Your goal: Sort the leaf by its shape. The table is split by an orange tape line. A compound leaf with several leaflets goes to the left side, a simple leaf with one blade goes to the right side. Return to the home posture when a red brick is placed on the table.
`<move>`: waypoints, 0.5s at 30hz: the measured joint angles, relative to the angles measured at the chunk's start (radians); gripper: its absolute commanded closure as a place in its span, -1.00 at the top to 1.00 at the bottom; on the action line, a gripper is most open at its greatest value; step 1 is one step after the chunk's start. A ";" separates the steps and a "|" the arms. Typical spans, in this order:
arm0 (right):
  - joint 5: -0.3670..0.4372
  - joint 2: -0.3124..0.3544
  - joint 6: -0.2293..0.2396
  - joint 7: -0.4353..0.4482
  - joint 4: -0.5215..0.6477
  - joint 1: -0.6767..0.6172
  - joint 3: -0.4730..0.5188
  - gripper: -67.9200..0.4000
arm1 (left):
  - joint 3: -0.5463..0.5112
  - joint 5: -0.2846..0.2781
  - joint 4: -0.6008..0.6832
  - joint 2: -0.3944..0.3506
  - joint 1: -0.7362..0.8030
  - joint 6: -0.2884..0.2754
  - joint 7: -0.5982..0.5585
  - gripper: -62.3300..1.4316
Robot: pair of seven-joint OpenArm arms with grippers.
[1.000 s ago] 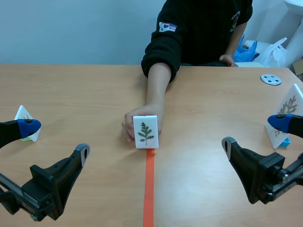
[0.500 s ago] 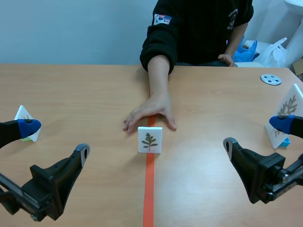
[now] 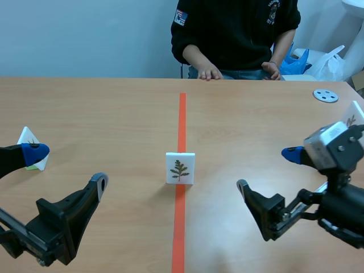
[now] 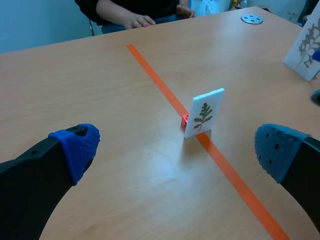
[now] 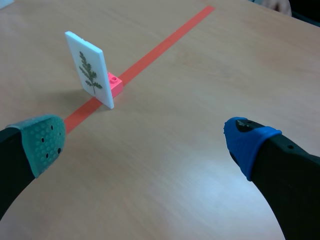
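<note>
A white card (image 3: 180, 168) with a dark green compound leaf of several leaflets stands upright on the orange tape line (image 3: 181, 125), mid-table. In the wrist views the card (image 4: 204, 113) (image 5: 90, 69) leans on a small pink-red brick (image 5: 115, 84) (image 4: 185, 120) behind it. My left gripper (image 3: 62, 165) is open at the near left, well short of the card. My right gripper (image 3: 267, 170) is open too, at the near right, a little closer to the card, and nothing lies between its fingers.
A white card on a green base (image 3: 30, 148) stands at the far left and another leaf card (image 3: 348, 128) (image 4: 306, 50) at the far right. A grey disc (image 3: 326, 95) lies at the back right. A person sits across the table, hands (image 3: 209, 74) at its far edge.
The person set the card on the tape line and drew the hand back to the far edge. My right arm has moved inward toward the card. The left arm has kept still.
</note>
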 measured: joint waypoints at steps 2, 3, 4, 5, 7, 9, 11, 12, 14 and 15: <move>-0.019 -0.031 0.000 0.023 -0.076 0.062 -0.047 0.98 | 0.000 0.000 0.000 0.000 0.000 0.000 0.000 1.00; -0.024 -0.047 0.000 0.035 -0.116 0.093 -0.070 0.98 | 0.000 0.000 0.000 0.000 0.000 0.000 0.000 1.00; -0.030 -0.064 0.000 0.039 -0.154 0.123 -0.092 0.98 | 0.000 0.000 0.000 0.000 0.000 0.000 0.000 1.00; -0.047 -0.082 0.000 0.042 -0.193 0.153 -0.112 0.98 | 0.000 0.000 0.000 0.000 0.000 0.000 0.000 1.00; -0.064 -0.119 0.000 0.051 -0.269 0.211 -0.151 0.98 | 0.000 0.000 0.000 0.000 0.000 0.000 0.000 1.00; -0.094 -0.157 -0.005 0.062 -0.341 0.266 -0.189 0.98 | 0.000 0.000 0.000 0.000 0.000 0.000 0.000 1.00; -0.114 -0.195 -0.013 0.074 -0.403 0.317 -0.226 0.98 | 0.000 0.000 0.000 0.000 0.000 0.000 0.000 1.00; -0.130 -0.215 -0.023 0.076 -0.429 0.340 -0.241 0.98 | 0.000 0.000 0.000 0.000 0.000 0.000 0.000 1.00; -0.148 -0.253 -0.057 0.084 -0.477 0.382 -0.272 0.98 | 0.000 0.000 0.000 0.000 0.000 0.000 0.000 1.00; -0.158 -0.270 -0.071 0.085 -0.496 0.402 -0.286 0.98 | 0.000 0.000 0.000 0.000 0.000 0.000 0.000 1.00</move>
